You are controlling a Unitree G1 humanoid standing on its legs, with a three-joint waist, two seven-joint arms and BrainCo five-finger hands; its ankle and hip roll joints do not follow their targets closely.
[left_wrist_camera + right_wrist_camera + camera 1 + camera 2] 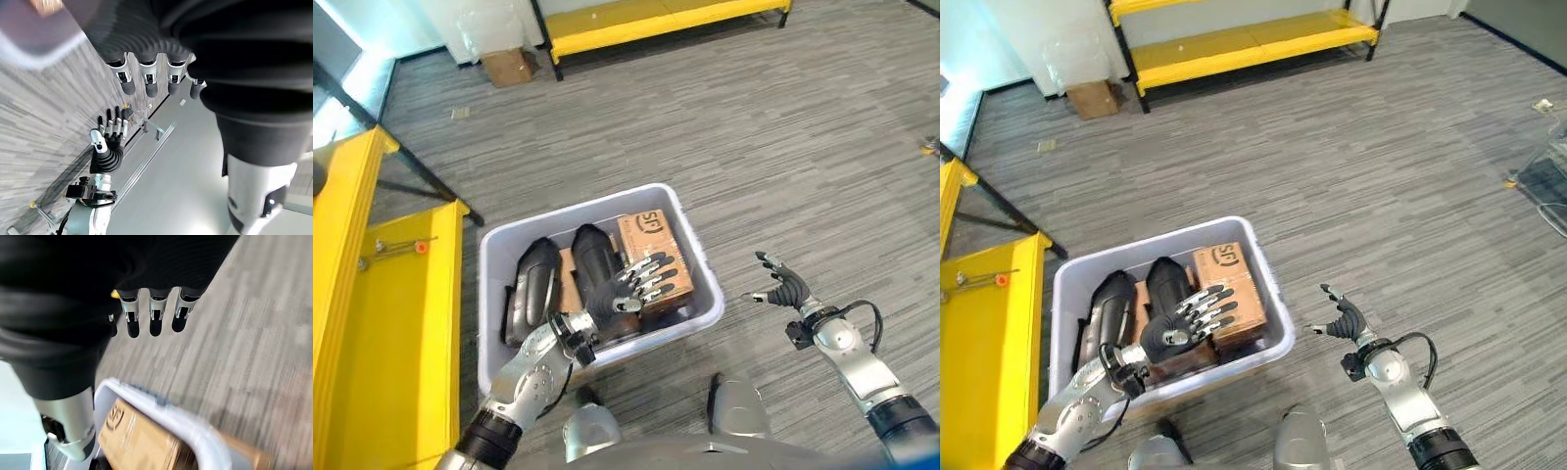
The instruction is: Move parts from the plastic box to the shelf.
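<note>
A pale plastic box [709,284] stands on the grey floor in front of me. Inside lie two long black parts [536,279] side by side and a brown cardboard carton [656,240]. My left hand [628,286] hovers over the box's near middle, fingers [146,81] straight and spread above the carton's edge, holding nothing. Beyond the box's right side my right hand [785,286] hangs open over bare floor, fingers [154,316] extended. The right wrist view shows the box's rim [161,406] and the carton [137,440] close below it.
A yellow shelf [391,323] runs along my left, close to the box. A second low yellow shelf [656,20] stands at the far side of the room, with a small cardboard box [509,67] on the floor beside it.
</note>
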